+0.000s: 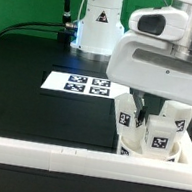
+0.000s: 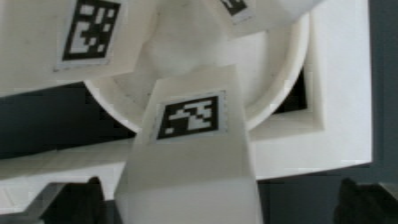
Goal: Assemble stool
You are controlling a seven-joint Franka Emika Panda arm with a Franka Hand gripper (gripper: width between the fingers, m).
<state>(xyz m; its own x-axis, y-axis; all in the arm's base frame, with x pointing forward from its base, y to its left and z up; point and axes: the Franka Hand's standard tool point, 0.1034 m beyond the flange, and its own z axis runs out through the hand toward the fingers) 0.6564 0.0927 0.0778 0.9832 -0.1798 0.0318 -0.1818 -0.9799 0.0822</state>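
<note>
Leg-fitting step: the gripper [image 1: 154, 112] hangs right over the seat [image 1: 156, 147], which sits in the near right corner of the table against the border rails [image 1: 34, 153], with tagged legs [image 1: 163, 131] standing up from it. Its jaws are spread and pinch nothing; in the wrist view one leg [image 2: 191, 150] runs between the fingertips, untouched. Next move, I'd guess: lift clear without knocking that leg, then check it's seated.

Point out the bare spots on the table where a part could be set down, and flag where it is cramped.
Free: the black table between the marker board and the front rail, toward the exterior view's left. Crowded: the right corner, where the seat, leg blocks and open gripper bunch against the rails.
</note>
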